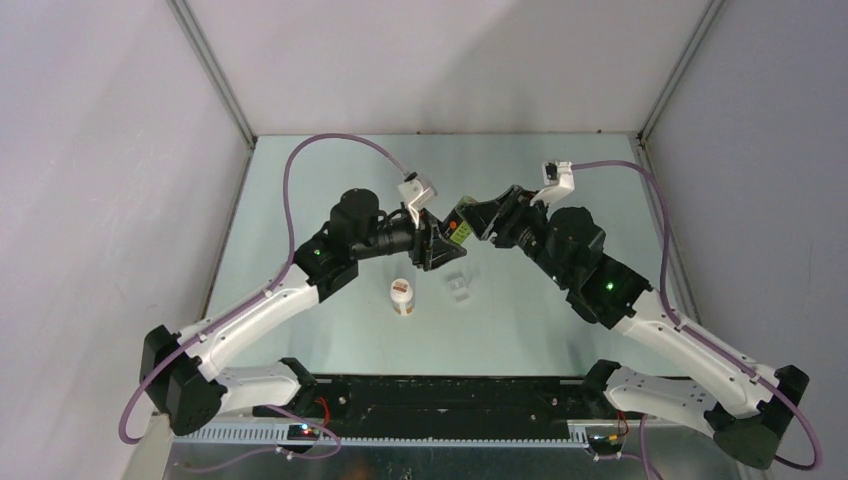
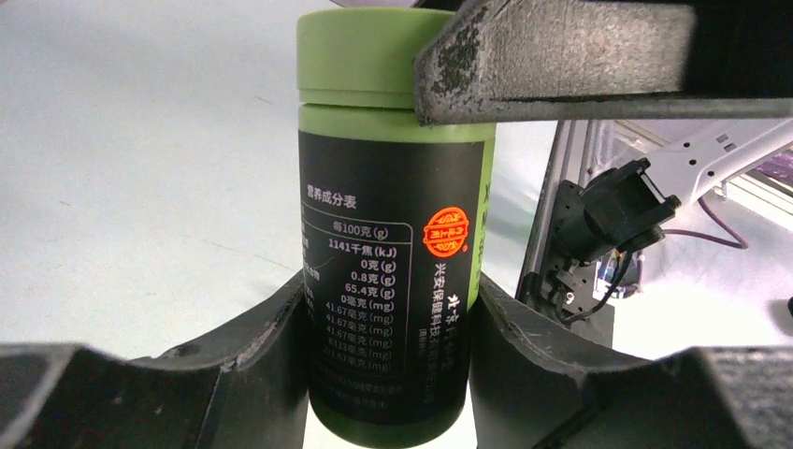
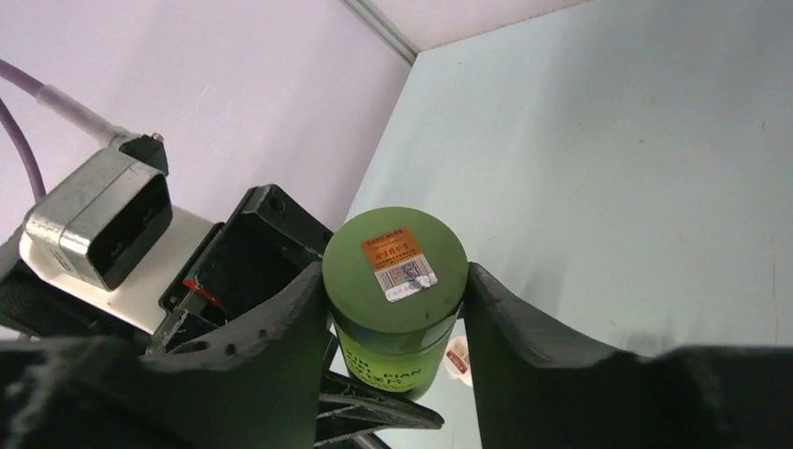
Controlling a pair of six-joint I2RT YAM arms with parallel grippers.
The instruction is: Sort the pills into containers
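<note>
A smooth cylindrical green bottle (image 2: 393, 187) with a glossy black label hangs above the matte pale worktop (image 1: 520, 330). The left claw (image 2: 388, 290) is clamped half-open round its body and the right claw (image 3: 395, 281) pinches its flat round lid (image 3: 393, 238), the bottle's long axis running between them. The translucent ribbed pill box (image 1: 459, 286) lies flat just nearside, beside an upright small white bottle (image 1: 401, 297); its axis is too small to read.

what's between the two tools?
A green bottle, gripped by both: left tool on its body, right tool on its cap. Top view shows it.
</note>
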